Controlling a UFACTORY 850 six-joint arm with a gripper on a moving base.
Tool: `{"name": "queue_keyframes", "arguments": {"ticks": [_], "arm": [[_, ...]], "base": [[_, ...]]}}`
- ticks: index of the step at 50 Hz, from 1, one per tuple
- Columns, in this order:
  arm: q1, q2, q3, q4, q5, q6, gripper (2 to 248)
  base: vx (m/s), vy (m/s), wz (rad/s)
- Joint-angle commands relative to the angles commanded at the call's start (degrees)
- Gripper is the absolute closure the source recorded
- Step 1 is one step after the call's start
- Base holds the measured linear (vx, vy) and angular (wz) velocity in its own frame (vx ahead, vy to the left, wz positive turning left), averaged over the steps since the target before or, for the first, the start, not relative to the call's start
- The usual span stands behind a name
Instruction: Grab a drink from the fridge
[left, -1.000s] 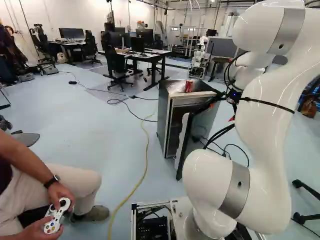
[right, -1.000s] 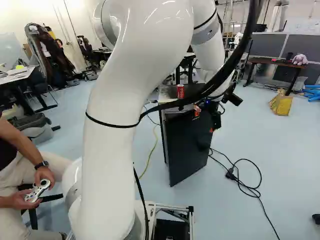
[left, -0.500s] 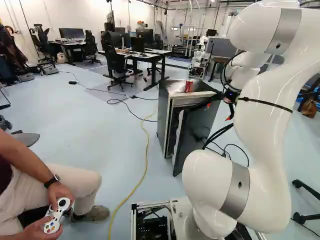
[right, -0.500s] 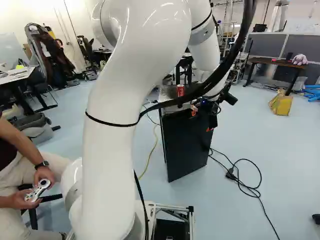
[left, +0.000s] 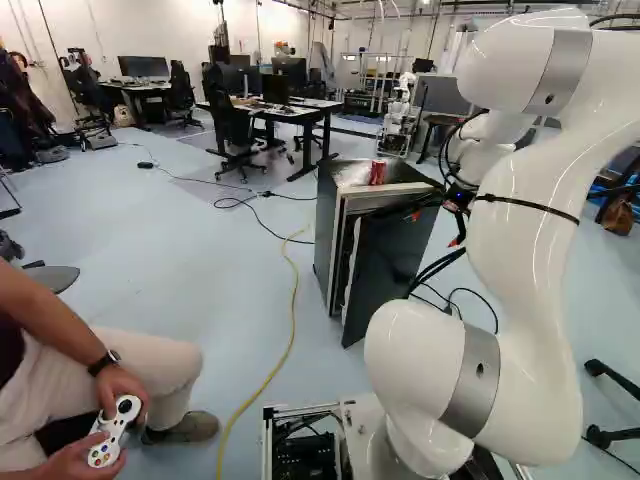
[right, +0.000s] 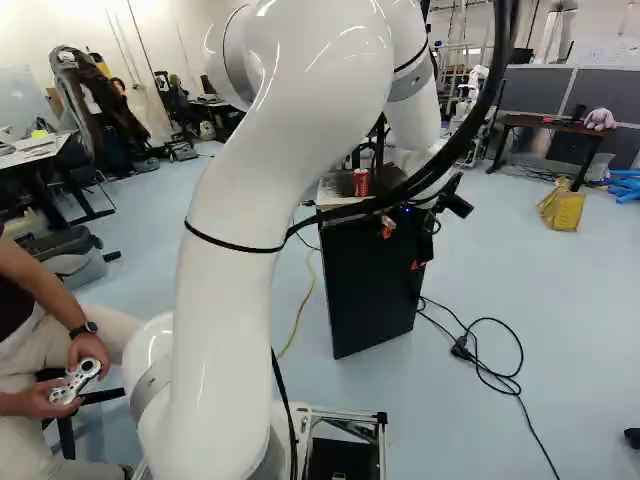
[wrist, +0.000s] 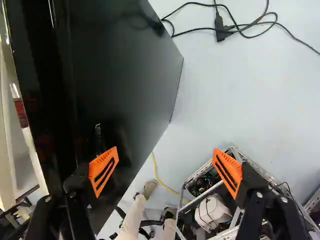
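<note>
My gripper (right: 403, 246) is at the upper part of the dark fridge door (right: 370, 290) in the right base view. In the wrist view the gripper (wrist: 165, 171) stands wide open; one orange finger overlaps the door's dark face (wrist: 130, 65), the other is out over the floor. Whether the first touches the door cannot be told. The small fridge (left: 328, 230) has its door (left: 385, 270) ajar in the left base view, a narrow gap at its near edge. A red can (left: 377, 172) stands on top beside clear plastic (left: 352, 174). The fridge's inside is mostly hidden.
Black cables (right: 490, 345) lie on the floor right of the fridge, a yellow cord (left: 290, 330) left of it. A seated person (left: 130, 370) holds a controller close on the left. Desks (left: 300, 112) and another robot (left: 400, 115) stand farther back.
The fridge door has swung closer to the fridge body, narrowing the gap. My arm has shifted with it, the gripper moving leftward in the left base view. The can has stayed on the fridge.
</note>
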Motion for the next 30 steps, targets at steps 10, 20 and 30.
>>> {"name": "queue_keyframes", "arguments": {"ticks": [10,20,30], "arm": [[0.5,1.0,1.6,0.0,0.8,0.0,3],[1.1,2.7,4.0,0.0,1.7,0.0,3],[2.1,4.5,6.8,-0.6,3.3,0.0,3]], "base": [[0.0,0.0,0.0],[0.0,0.0,0.0],[0.0,0.0,0.0]]}}
